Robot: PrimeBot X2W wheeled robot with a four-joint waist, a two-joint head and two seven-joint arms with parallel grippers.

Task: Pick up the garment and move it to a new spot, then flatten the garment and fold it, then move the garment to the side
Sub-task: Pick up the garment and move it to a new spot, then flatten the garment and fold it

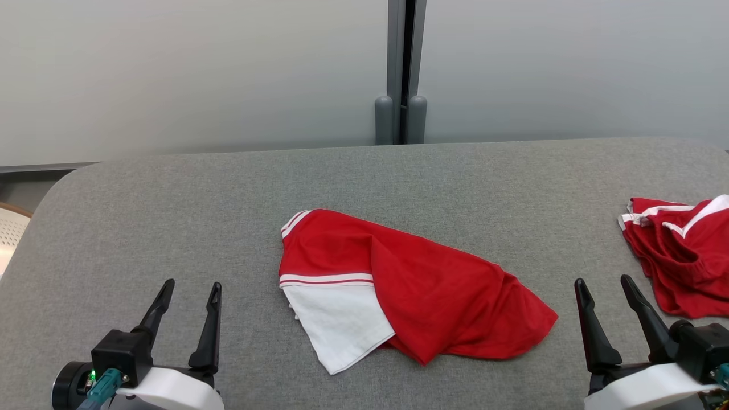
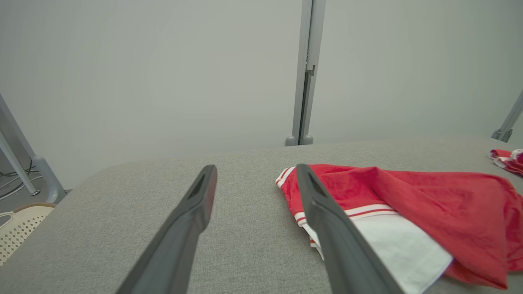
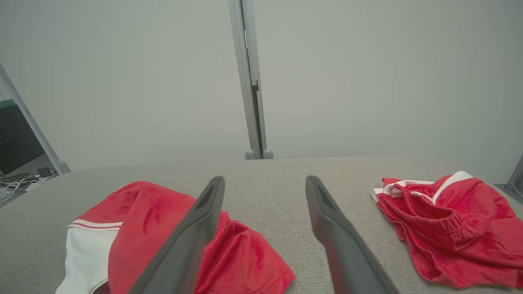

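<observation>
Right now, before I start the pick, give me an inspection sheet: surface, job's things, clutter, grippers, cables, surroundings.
Surface: grey fabric-covered table, rounded corner at left.
Job's things: red and white garment lying rumpled mid-table, a red part flapped over the white panel.
Clutter: second red garment, white-trimmed, bunched at the table's right edge.
Grippers: left gripper and right gripper both open, holding nothing, either side of the garment, apart from it.
Cables: loose cables on the floor beyond the table.
Surroundings: pale wall panels, grey post; cream perforated object beside the table's left.
</observation>
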